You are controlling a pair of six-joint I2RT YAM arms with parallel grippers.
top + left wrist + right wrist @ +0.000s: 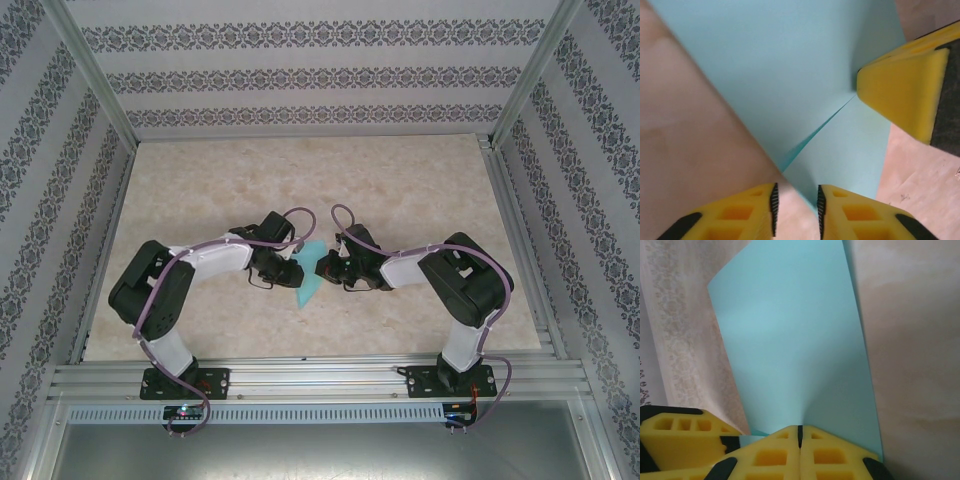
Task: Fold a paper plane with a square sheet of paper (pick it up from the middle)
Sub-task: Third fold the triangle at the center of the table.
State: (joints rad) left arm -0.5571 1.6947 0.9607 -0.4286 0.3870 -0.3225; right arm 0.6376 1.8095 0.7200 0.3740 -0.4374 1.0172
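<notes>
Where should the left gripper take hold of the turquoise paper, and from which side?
Probably the long edge of the paper, where the crease runs out just ahead of the left gripper. Come straight forward, jaws open, opposite the right gripper, which is shut on the crease's far end; the fold there seems to offer an edge to pinch.

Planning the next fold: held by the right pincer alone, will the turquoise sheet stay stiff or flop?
Probably floppy: the sheet bows and curls beyond the right pincer, which is shut on its edge. Likely very light: its edges look wafer-thin. The crease may stiffen it slightly along that line.
</notes>
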